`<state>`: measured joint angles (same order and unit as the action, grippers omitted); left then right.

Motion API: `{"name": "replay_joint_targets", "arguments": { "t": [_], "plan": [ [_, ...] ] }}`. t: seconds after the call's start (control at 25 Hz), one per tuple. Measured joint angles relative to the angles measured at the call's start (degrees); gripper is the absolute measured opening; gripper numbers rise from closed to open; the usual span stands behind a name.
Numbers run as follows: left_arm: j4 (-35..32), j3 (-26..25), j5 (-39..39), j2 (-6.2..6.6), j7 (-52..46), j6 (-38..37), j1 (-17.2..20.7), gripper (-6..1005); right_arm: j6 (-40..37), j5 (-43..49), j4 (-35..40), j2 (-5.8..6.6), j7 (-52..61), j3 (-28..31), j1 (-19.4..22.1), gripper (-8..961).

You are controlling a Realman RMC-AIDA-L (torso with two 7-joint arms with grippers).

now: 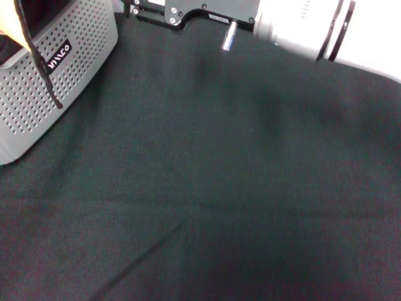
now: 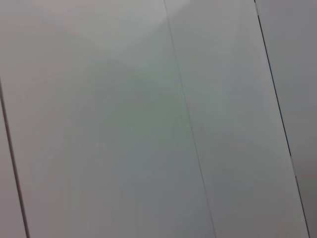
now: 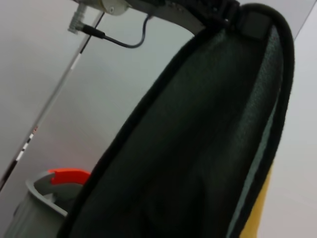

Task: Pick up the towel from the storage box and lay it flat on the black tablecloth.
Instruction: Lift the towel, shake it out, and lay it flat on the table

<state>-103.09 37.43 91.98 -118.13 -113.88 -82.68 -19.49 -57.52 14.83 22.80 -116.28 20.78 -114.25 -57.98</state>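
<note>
The soft grey-teal terry towel with a thin black stitched border (image 3: 188, 139) is not yet on the large black matte tablecloth (image 1: 219, 188). In the head view only a corner of it shows at the top left, above the light grey perforated plastic storage box (image 1: 37, 106), with a strand of its black edging trailing down over the box's outer wall. In the right wrist view it hangs as a long curved fold close to the camera, with a yellow reverse side showing along one edge. The black body of the right gripper (image 1: 153, 9) sits at the top of the head view, on the end of the white right arm (image 1: 301, 25) that reaches in from the right, but its working end is beyond the picture. I cannot tell how far open it is, or whether it has hold of the cloth. That is the main risk. If the hold is only a thin pinch of edging, the weight of the hanging cloth could pull it free, and it would fall back into or beside the box. The trailing edge could also catch on the box rim and drag or tip the light box as the arm travels. Because the cloth hangs folded, lowering it straight down would probably leave it bunched or doubled over, not flat. The left gripper shows at the top of the right wrist view, holding the cloth, and its wrist camera faces only pale flat panels (image 2: 124, 124).
</note>
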Motion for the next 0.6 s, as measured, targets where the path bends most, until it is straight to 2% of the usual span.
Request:
{"name": "replay_joint_targets", "arguments": {
  "t": [0.28, 0.6],
  "plan": [
    [0.17, 0.07, -1.13, -0.03, 0.42, -0.03, -0.03, 30, 2.0, -0.47, -1.91, 0.0, 0.33, -0.08, -1.66, 634],
    [2.03, 0.18, -3.72, -0.03, 0.81, -0.65, -0.97, 30, 2.19, -0.56, -2.69, 0.0, 0.46, -0.26, -1.34, 609]
  ]
}}
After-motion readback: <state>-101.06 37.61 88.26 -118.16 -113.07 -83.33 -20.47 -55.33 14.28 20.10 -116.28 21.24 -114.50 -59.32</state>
